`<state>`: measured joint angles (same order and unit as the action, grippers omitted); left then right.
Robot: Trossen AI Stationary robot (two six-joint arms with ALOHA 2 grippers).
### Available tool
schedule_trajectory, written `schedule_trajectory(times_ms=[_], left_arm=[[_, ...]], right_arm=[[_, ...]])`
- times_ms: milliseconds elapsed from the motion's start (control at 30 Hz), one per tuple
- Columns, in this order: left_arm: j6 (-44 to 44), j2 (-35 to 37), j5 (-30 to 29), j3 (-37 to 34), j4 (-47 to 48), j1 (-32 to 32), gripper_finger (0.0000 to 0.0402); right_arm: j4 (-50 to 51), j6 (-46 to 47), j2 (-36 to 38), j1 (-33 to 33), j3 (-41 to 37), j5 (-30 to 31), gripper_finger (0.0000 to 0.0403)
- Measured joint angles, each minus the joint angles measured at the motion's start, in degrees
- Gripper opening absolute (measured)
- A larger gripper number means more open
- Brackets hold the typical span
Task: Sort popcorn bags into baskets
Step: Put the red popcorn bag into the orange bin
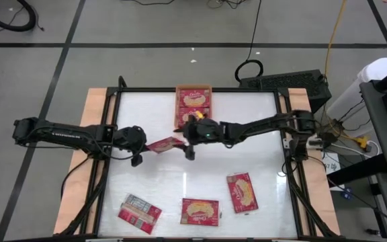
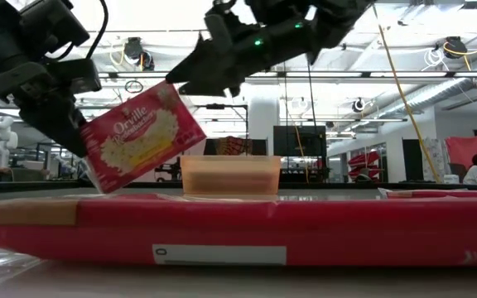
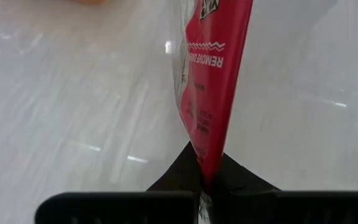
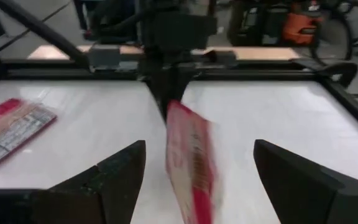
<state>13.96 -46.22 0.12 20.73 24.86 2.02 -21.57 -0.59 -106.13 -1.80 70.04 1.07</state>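
Pinching a popcorn bag [image 1: 165, 144], left pincer [image 1: 142, 145] holds it aloft.

I see a glossy red film popcorn packet [image 2: 139, 136], a translucent orange plastic tray [image 2: 230, 175], a shiny smooth white tabletop [image 1: 247, 134] w/ pale wood edging [image 1: 96, 107], and matt black fingers [image 4: 110, 171].
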Motion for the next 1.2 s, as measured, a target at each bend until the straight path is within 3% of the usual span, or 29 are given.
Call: schedule_trajectory(times_ms=[200, 433, 600, 900, 1200], left_arm=[[-0.3, 0.0, -0.1, 0.0, 0.1, 0.0, 0.0013], [-0.3, 0.0, -1.7, 0.0, -0.3, 0.0, 0.0007], [-0.1, 0.0, -2.9, 0.0, -3.2, 0.0, 0.006], [0.6, 0.0, -8.9, 0.0, -4.5, 0.0, 0.0167], [2.7, 0.0, -14.2, 0.0, -6.5, -0.1, 0.0222]], right_arm=[[0.6, -2.7, -4.7, 0.0, 3.9, -1.5, 0.0254], [0.7, -5.0, -5.2, -0.1, 4.0, -1.6, 0.0113], [0.6, -5.1, -5.2, -0.2, 3.4, -1.6, 0.0018], [5.7, -5.9, -2.8, -1.3, 2.0, -1.4, 0.0011], [18.9, -10.3, 7.6, -4.7, 1.9, -1.3, 0.0007]])
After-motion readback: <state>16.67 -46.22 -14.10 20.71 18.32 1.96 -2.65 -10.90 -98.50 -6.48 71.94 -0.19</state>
